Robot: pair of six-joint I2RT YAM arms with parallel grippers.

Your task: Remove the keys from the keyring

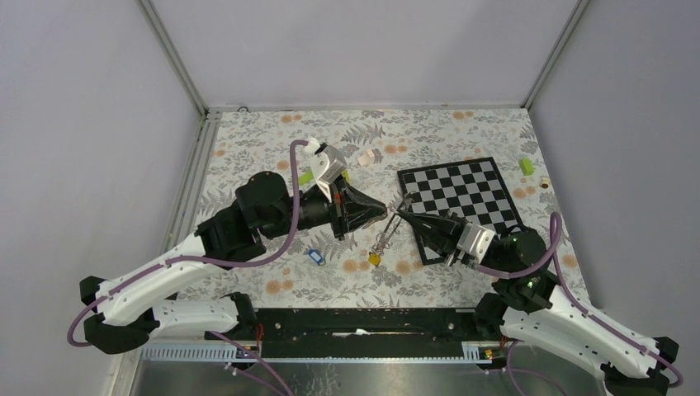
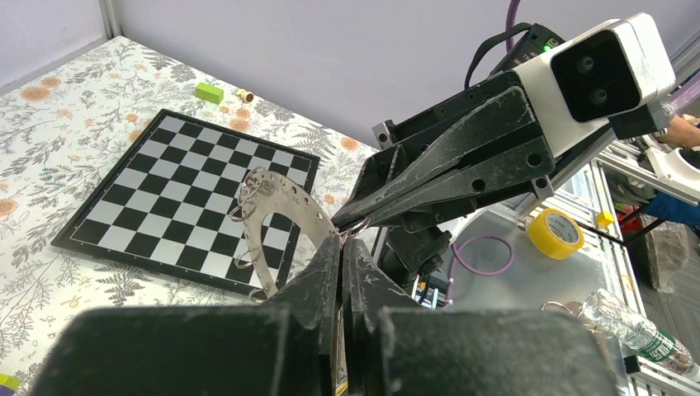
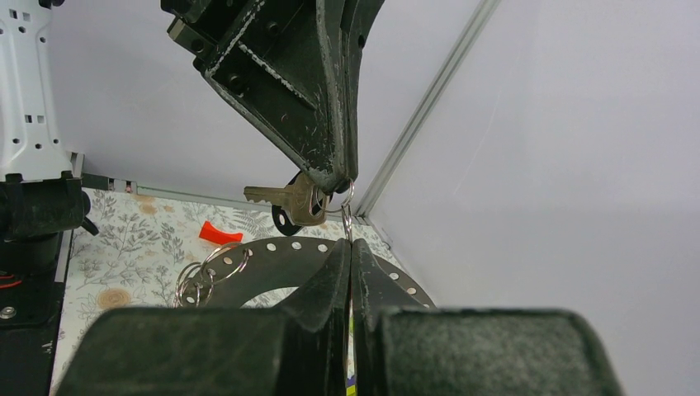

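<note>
Both claws are squeezed fully shut, tip to tip, in the air. The right gripper looks to bite the top edge of the keyring (image 2: 290, 201), and the left gripper looks to nip a small split ring (image 3: 347, 195) threaded there, though the fingers cover the exact hold.

The keyring hangs from that pinch above the middle of the desk (image 1: 272, 140), just off the near left corner of the chessboard (image 1: 462, 194). Its flat perforated band drops straight down from the fingertips, so the hoop lies below both claws and neither arm is nearer. Any pull would likely run along the line between the two tips.

The keys (image 1: 379, 245) dangle lowest, a yellow tag (image 1: 374, 259) at the bottom. One metal key (image 3: 285, 196) sits right by the left fingertips, a red tag (image 3: 219, 233) beyond it. A blue-tagged key (image 1: 314, 256) lies apart on the desk, toward its near edge.

From above the hoop shows nearly edge-on and the keys cannot be counted. Both wrist views cut its lower arc.
</note>
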